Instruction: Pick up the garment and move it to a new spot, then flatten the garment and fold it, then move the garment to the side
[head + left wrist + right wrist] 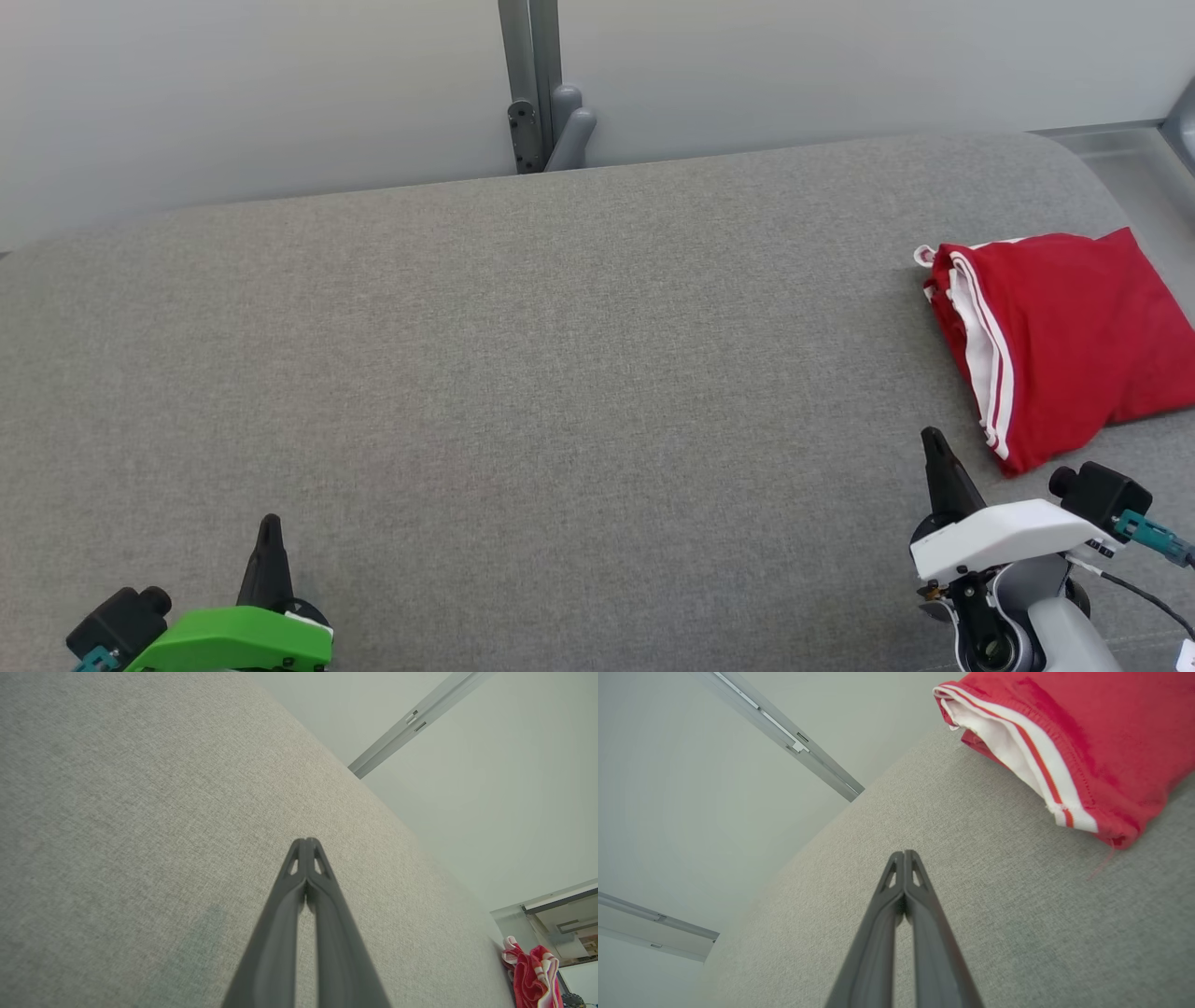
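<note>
The garment (1064,341) is red with white stripes and lies folded at the right end of the grey fabric surface (523,373). The right wrist view has its striped edge (1064,751) at the top right; the left wrist view catches it (532,975) far off at the lower right. My right gripper (932,439) sits at the lower right, just short of the garment's near corner and apart from it, shut with nothing between its fingers (903,855). At the lower left my left gripper (270,523) is shut and empty too (306,842), far from the garment.
A pale wall (233,93) runs behind the surface's far edge, with a grey metal post (532,84) at its middle. The surface rounds off at the far right corner (1083,154). Wide bare fabric spreads between the two grippers.
</note>
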Robot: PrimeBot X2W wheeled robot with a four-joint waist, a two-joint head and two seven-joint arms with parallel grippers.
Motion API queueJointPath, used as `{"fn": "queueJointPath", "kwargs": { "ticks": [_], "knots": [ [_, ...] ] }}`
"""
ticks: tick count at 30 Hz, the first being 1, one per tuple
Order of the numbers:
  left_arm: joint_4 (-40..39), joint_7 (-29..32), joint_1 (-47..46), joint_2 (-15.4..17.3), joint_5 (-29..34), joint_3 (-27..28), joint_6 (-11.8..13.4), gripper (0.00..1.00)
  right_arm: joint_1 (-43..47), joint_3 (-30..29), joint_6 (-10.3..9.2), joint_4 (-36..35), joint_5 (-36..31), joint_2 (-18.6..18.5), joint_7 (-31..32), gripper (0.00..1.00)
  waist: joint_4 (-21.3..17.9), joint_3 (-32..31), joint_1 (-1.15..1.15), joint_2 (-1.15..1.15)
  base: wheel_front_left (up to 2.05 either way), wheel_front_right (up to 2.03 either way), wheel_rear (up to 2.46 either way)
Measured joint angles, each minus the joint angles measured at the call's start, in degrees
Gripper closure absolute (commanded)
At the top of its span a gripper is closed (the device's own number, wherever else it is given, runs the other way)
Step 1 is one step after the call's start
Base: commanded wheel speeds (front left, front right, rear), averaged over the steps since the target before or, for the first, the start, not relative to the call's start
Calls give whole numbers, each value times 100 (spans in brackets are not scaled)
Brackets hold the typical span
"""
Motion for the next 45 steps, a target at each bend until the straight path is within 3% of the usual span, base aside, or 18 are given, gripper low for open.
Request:
{"fn": "queueJointPath", "kwargs": {
  "ticks": [45],
  "knots": [
    [-415,732,-202,20,-2640,210,-142,100,151,-299,-5,-582,2906,-9,705,100,182,-43,0,0,0,0,0]
  ]
}}
